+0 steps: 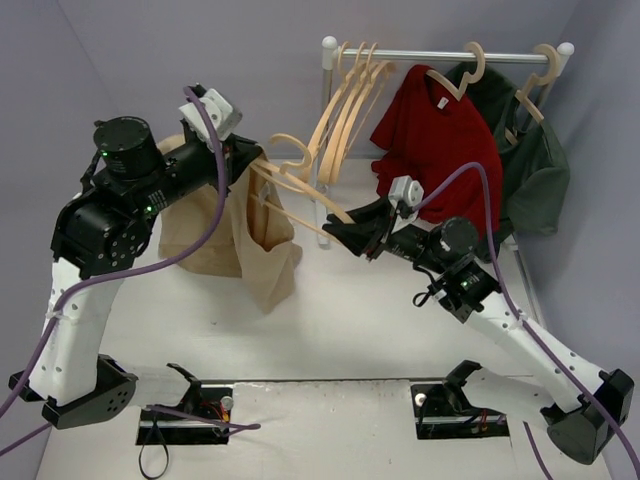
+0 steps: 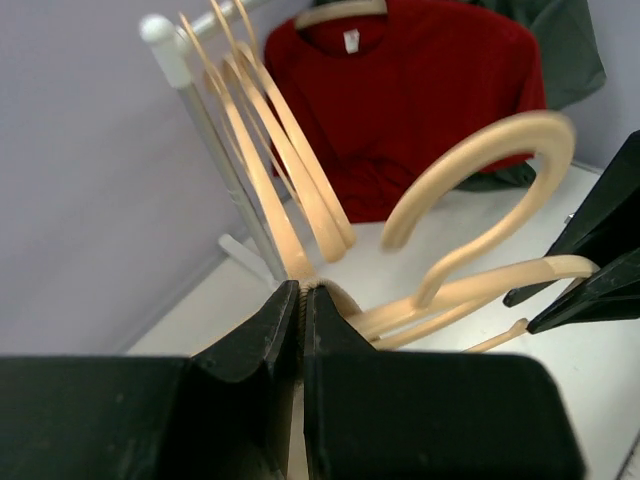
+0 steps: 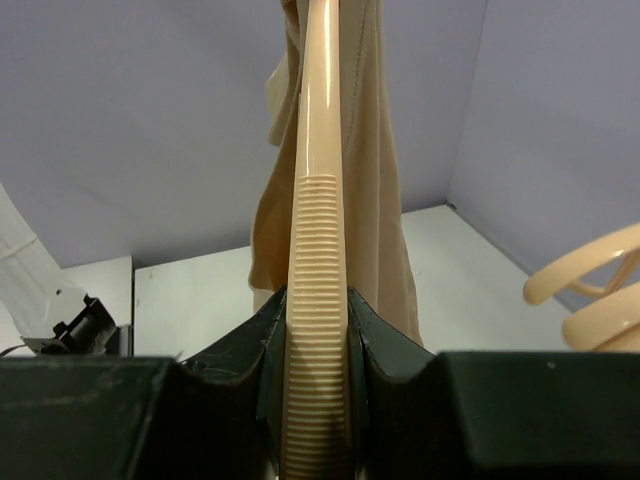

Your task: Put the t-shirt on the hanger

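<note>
The tan t-shirt (image 1: 215, 235) hangs in folds from my left gripper (image 1: 252, 160), which is shut on its collar edge (image 2: 335, 292) above the table. The pale wood hanger (image 1: 305, 190) is held in the air between the arms, with one arm pushed into the shirt and its hook (image 2: 480, 170) free. My right gripper (image 1: 340, 232) is shut on the ribbed end of the hanger's other arm (image 3: 318, 300). The t-shirt (image 3: 375, 150) drapes along the hanger beyond the jaws. The left gripper (image 2: 302, 292) shows only a sliver of fabric between its fingers.
A white rack rail (image 1: 420, 55) stands at the back with several spare wooden hangers (image 1: 345, 110), a dark red t-shirt (image 1: 435, 130) and a dark green garment (image 1: 535, 165) on hangers. The rack's post (image 2: 200, 120) is just beyond the left gripper. Grey walls surround the table.
</note>
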Controlling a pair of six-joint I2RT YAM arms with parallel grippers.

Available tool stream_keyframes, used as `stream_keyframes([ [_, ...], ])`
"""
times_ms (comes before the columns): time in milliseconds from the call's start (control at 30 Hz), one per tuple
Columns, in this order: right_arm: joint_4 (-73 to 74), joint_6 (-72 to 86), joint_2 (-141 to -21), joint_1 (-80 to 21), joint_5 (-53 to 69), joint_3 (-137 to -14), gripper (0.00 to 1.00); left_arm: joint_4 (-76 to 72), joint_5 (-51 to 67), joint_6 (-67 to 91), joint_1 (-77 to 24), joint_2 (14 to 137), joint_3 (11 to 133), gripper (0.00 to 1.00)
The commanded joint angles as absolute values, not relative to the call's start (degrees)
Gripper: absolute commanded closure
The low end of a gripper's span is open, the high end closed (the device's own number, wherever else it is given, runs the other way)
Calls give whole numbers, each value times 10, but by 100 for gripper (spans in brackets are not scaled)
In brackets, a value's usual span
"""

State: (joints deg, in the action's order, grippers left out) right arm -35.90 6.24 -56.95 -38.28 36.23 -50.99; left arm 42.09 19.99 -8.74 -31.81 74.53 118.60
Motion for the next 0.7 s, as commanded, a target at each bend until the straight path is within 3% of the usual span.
stream_keyframes([
  [0,-516,100,-542,-383,339,-450,100,397,250,-65,-325,763,1190,100],
  [533,-537,103,-570,-341,375,-494,100,398,286,-50,-330,759,1148,100],
  [633,-537,105,-570,-336,380,-484,100,398,281,-52,-336,748,1148,95],
  [667,-538,106,-569,-335,379,-474,100,398,275,-54,-336,740,1142,85],
])
